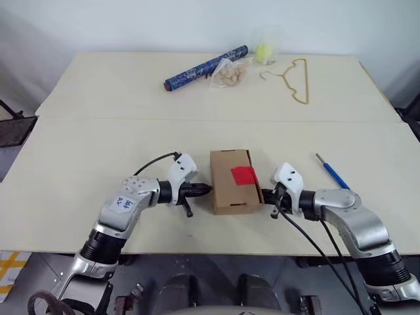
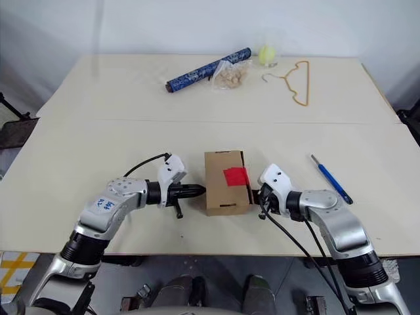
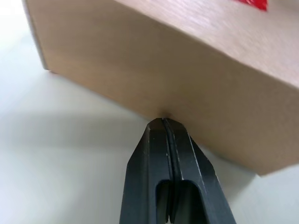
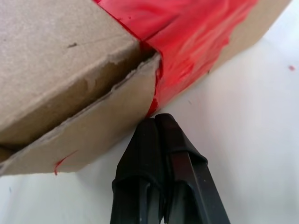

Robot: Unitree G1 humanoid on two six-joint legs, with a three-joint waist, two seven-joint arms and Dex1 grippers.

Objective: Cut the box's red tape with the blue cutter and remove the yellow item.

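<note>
Left gripper (image 1: 205,189): fingers pressed together, holding nothing; the tips touch the left wall of the box, as the left wrist view shows (image 3: 164,122).
Right gripper (image 1: 265,195): fingers also pressed together and empty; the tips are against the right wall of the box, just below the tape edge in the right wrist view (image 4: 156,122).
Box (image 1: 226,187): brown carton, lying on the near half of the table, between the two grippers (one on each side).
Tape (image 1: 243,175): red patch on the top of the box, near its right edge, and it folds down over the right wall; it looks uncut.
Flap: on the right wall a cardboard flap stands a little away from the box beside the tape.
Cutter (image 1: 333,172): slim blue tool, lying on the table to the right of the box, apart from the right gripper.
Table (image 1: 98,131): cream surface.
Far side: a dark blue roll (image 1: 206,68), a clear bag (image 1: 231,72) with pale pieces, a yellow-green ball (image 1: 264,51) and a tan hanger (image 1: 293,80).
</note>
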